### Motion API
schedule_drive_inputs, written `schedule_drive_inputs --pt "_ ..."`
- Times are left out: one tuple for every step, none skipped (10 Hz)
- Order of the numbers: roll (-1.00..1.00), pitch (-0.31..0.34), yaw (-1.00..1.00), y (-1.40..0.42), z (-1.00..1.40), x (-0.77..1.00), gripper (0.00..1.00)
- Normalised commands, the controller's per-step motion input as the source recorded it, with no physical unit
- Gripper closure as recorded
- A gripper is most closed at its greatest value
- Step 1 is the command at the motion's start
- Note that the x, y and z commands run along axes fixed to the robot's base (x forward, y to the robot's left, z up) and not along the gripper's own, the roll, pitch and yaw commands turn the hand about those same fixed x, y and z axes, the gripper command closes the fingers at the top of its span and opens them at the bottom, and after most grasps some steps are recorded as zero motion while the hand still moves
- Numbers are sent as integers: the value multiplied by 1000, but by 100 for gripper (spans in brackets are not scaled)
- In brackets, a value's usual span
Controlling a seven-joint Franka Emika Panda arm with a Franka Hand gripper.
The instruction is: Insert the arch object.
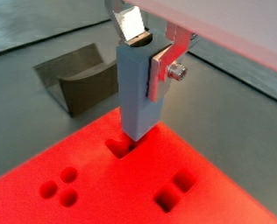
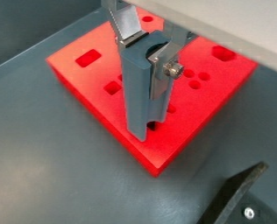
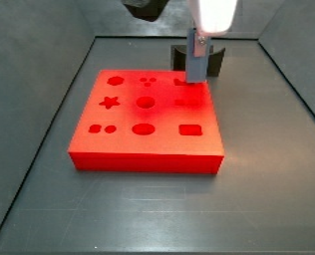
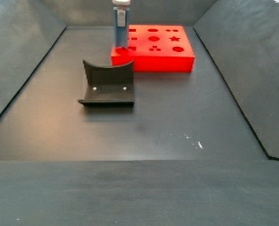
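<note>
Arch object [image 1: 138, 92] is hanging upright in the gripper [image 1: 147, 48], silver fingers [image 1: 170, 63] pinched on its upper end, lower tip right at a small hole near the corner of the red block [image 3: 145, 139]. Holding it vertical makes sense, since the hole goes straight down and the peg looks about as wide as the opening, so any tilt would probably jam it on the rim.

Going left to right in the side view that looks down on the block: star, round and small dot cutouts on the left and middle, then the peg at the far right corner, with a dark grey notched block [image 3: 207, 62] just behind it. In the long side view the fixture [image 4: 107, 84] sits well in front of the block, out of the way.

Room-wise, the hole is close to the block's edge, so there's little margin sideways. Straight down looks partly blocked by the block's top, though I can't tell if the tip is already inside.
</note>
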Motion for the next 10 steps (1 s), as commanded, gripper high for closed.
schedule_drive_inputs --pt "-13 0 -17 0 -77 0 100" --pt "0 0 -9 0 -23 -40 100" --pt "0 0 -123 0 0 -191 100" --pt "0 0 -140 -6 34 -114 100" --pt "39 4 -211 -49 89 -97 100" --pt "107 0 -289 -9 111 -283 100" --pt "46 0 -291 -29 80 -220 100" --pt "43 0 -277 -23 14 -200 100" --pt "0 0 -246 -103 0 -43 100" --pt "0 19 -23 -40 0 254 100"
